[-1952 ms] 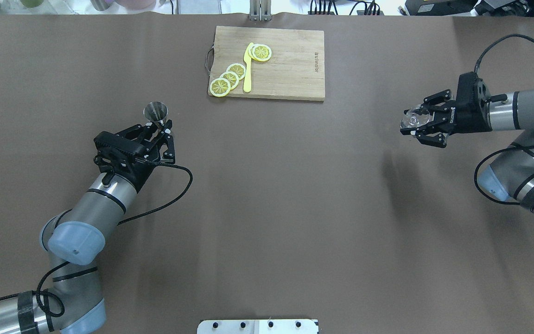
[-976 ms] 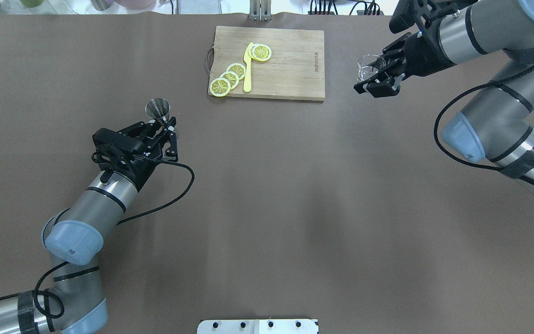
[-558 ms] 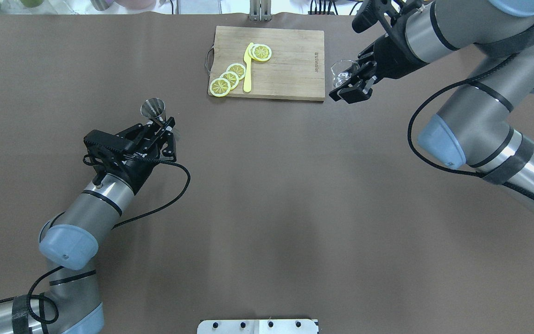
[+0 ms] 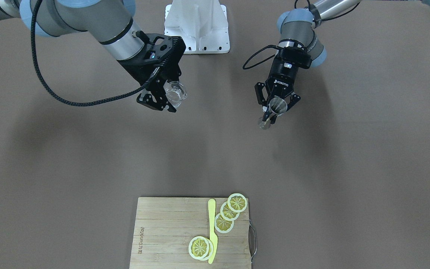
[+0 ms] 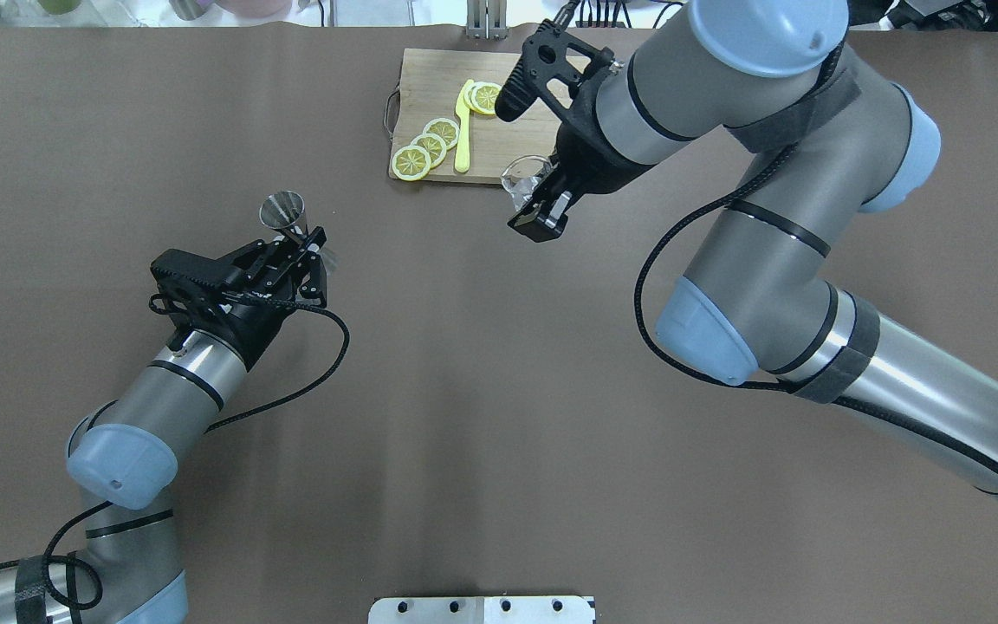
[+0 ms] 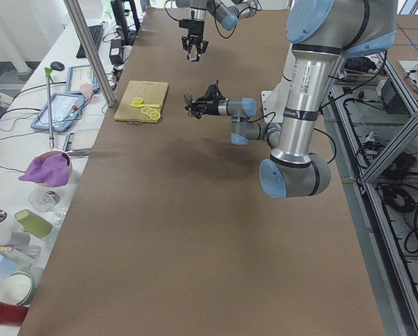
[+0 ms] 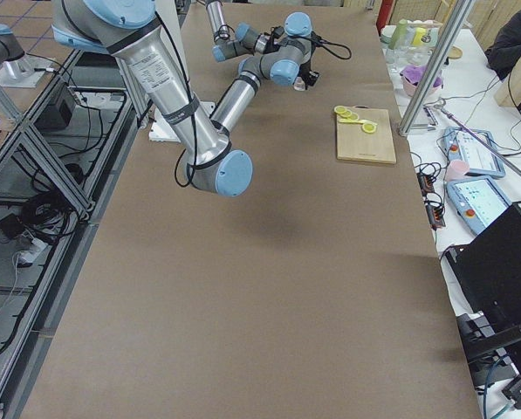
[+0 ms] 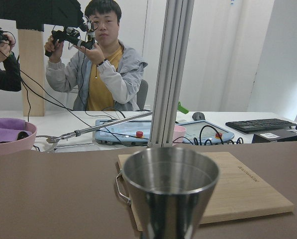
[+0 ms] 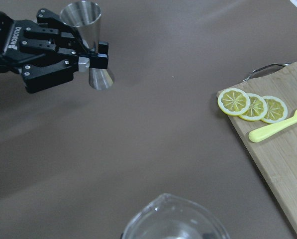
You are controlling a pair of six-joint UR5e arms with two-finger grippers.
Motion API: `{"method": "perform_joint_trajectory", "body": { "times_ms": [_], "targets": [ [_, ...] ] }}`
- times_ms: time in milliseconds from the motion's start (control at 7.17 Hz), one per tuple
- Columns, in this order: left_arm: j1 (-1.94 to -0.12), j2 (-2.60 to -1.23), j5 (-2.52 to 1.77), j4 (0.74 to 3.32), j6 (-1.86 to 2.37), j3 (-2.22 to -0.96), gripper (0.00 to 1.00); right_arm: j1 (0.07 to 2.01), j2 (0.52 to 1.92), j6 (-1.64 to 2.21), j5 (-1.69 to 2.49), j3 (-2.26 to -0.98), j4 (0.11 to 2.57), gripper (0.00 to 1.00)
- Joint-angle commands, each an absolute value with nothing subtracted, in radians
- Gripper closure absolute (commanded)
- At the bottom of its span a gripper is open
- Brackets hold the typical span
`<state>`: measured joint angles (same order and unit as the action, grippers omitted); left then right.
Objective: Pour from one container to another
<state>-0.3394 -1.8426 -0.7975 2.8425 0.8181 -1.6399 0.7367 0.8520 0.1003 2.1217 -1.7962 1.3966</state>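
The metal jigger (image 5: 281, 211) is clamped at its narrow waist between the fingers of the left gripper (image 4: 277, 108). It stands upright, with its open upper cone facing up. The lower cone is well clear of the table (image 4: 88, 157). The jigger is on the robot's left half of the table.

The clear glass cup (image 4: 175, 92) has a pouring lip. It is held by its side wall in the closed fingers of the right gripper (image 4: 170, 97), clear of the table surface and with its mouth facing up. In the overhead view it appears at the near edge of the cutting board (image 5: 425, 78). The cup and the jigger are well apart, with bare table between them.

The wooden cutting board lies at the far side of the table. It carries lemon slices (image 4: 230, 213) in two groups and a yellow knife (image 4: 212, 231) between them.
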Motion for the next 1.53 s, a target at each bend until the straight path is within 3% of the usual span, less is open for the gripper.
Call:
{"method": "perform_joint_trajectory", "body": {
  "times_ms": [0, 418, 1394],
  "targets": [
    [-0.339, -1.841, -0.793, 2.842, 0.821, -1.631, 1.0, 0.692, 0.802, 0.095, 2.112, -1.796, 1.451, 1.0],
    [-0.341, -1.835, -0.792, 2.841, 0.821, -1.62, 1.0, 0.647, 0.72, 0.048, 2.043, -1.729, 1.523, 1.0],
    [-0.339, -1.798, -0.801, 2.823, 0.799, -1.598, 1.0, 0.647, 0.696, 0.041, 2.045, -1.744, 1.562, 1.0]
  ]
}}
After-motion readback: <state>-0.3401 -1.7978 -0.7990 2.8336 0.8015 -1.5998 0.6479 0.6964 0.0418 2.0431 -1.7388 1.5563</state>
